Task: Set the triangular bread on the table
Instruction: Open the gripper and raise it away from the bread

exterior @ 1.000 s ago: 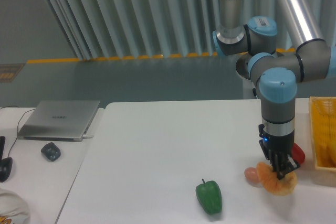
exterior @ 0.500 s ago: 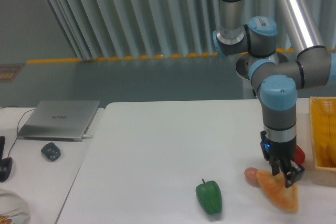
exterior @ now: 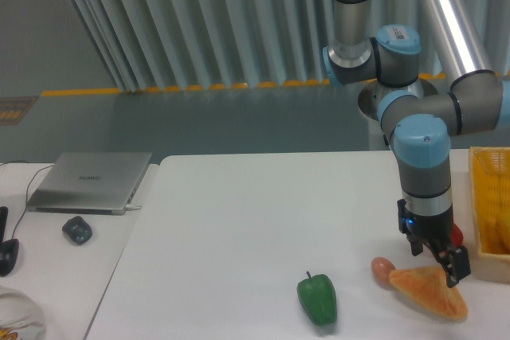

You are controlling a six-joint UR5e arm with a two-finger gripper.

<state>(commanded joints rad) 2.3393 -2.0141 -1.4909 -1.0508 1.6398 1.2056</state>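
Golden-orange and flat on the white tabletop, the triangular bread now lies at the near right, its broad face down — a second ago it hung crumpled between the fingers, and half a second ago it was tilted with one corner reaching the surface. Just left of the bread, touching or nearly so, sits the small brown egg; further left of it stands the green pepper. Directly behind the bread the end effector has shifted slightly sideways and its fingers look parted, gripping nothing, one tip close above the bread's far edge. A red pepper shows behind it, and the yellow basket to the bread's far right. The placing looks done — only the arm's retreat remains.
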